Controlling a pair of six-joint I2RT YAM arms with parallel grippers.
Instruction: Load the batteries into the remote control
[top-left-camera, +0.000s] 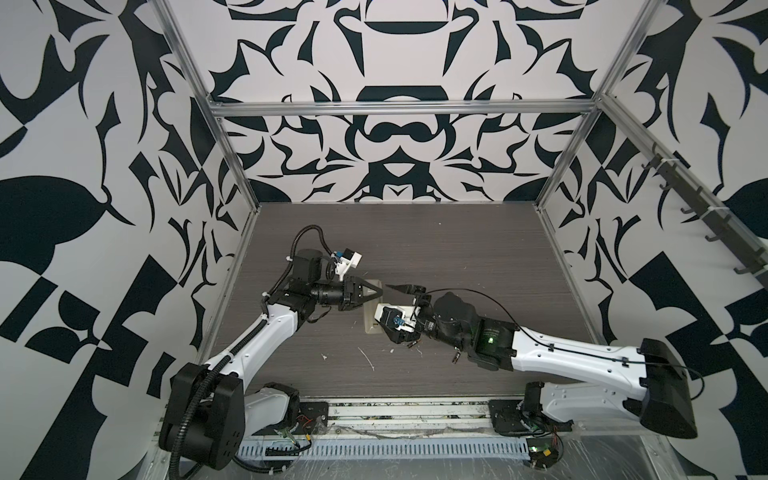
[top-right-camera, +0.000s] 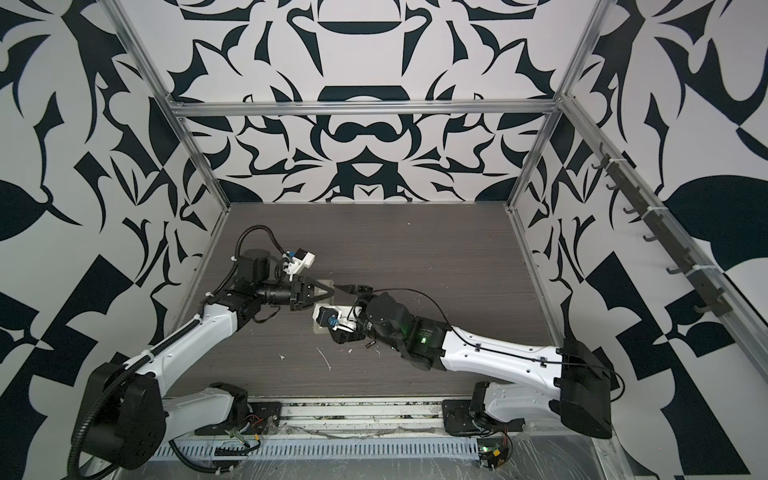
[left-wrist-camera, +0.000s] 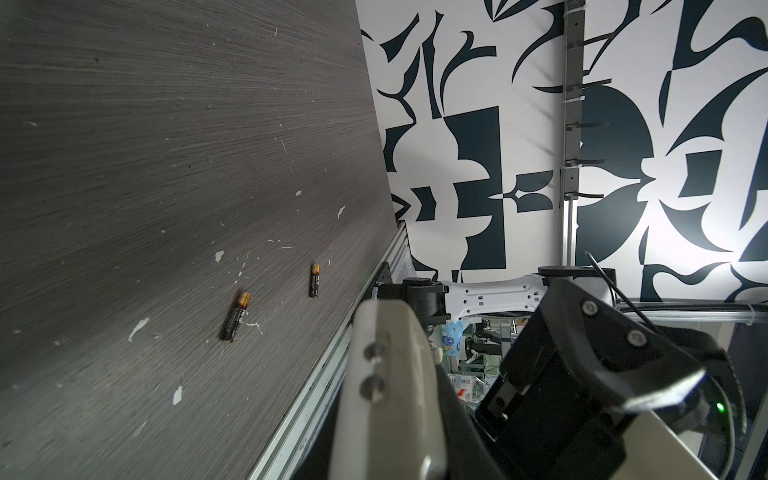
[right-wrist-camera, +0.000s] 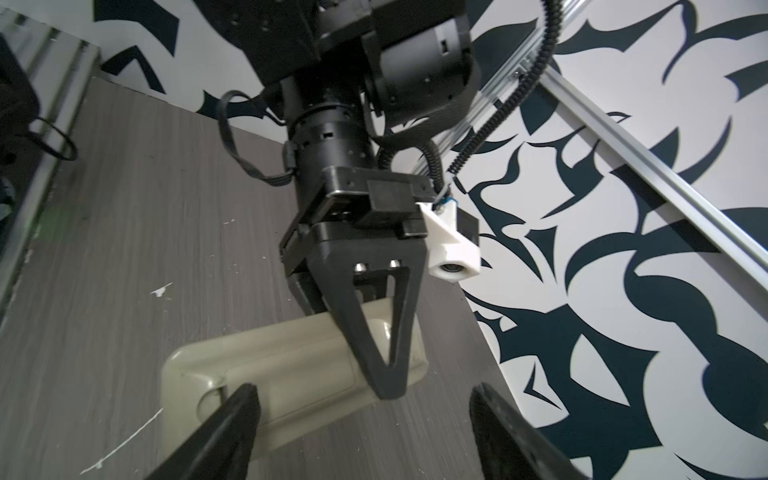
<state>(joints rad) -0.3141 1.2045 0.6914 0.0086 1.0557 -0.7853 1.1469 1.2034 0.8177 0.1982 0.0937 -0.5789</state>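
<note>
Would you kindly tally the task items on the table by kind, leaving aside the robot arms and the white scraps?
batteries: 2
remote control: 1
Total: 3

The table (top-left-camera: 457, 249) is dark grey with a fine streaked wood grain, flecked by white scraps (top-left-camera: 368, 359); the walls (top-left-camera: 399, 54) are white with bold blue-black curving and angular shapes; the frame rails (top-left-camera: 399, 109) are silver; the remote control (right-wrist-camera: 291, 357) shows a beige back; the batteries (left-wrist-camera: 236, 316) are black with copper-gold ends; the left arm (top-left-camera: 270, 328) and right arm (top-left-camera: 561, 345) have white shells and black joints; the left gripper (top-left-camera: 377, 293) and right gripper (top-left-camera: 401, 289) are black; a green light (top-left-camera: 490, 340) glows on the right arm.
</note>
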